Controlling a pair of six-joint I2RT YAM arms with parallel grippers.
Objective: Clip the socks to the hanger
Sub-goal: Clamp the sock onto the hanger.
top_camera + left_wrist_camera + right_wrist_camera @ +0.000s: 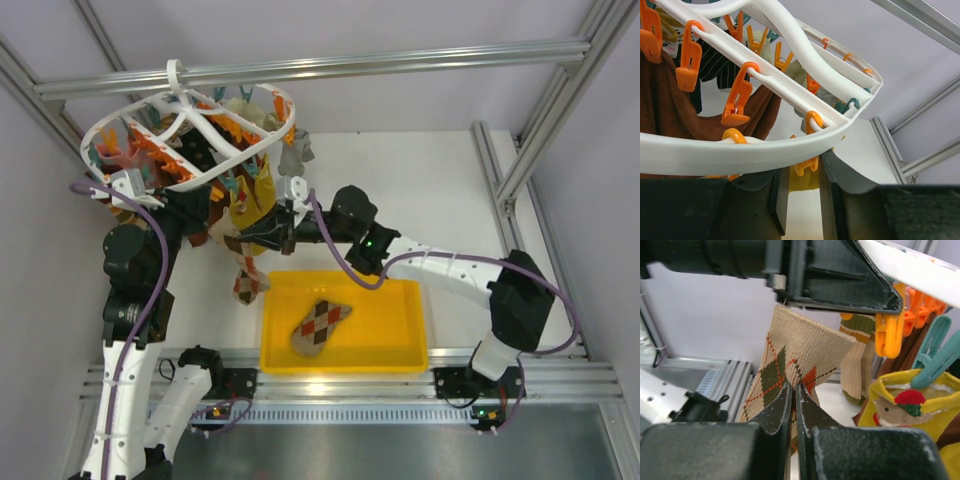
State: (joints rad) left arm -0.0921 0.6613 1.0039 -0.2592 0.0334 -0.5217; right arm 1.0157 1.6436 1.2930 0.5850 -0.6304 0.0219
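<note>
Fingers (777,410) of the right gripper (794,391) pinch shut on a tan argyle sock with red and brown diamonds (800,350), which hangs down past them. Above the left gripper (802,182) spreads the large round white plastic hanger (790,146). Nearer me than the right fingers sits a yellow plastic tray (395,318) holding a second argyle sock (320,325). The left fingers (779,200) stand apart either side of a small orange clip (805,167); I cannot tell whether they press it.

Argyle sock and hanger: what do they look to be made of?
Sock: knitted fabric, matte, with visible ribbed stitches and knitted-in diamonds. Hanger: probably moulded plastic, smooth glossy white with soft highlights along its rim.
</note>
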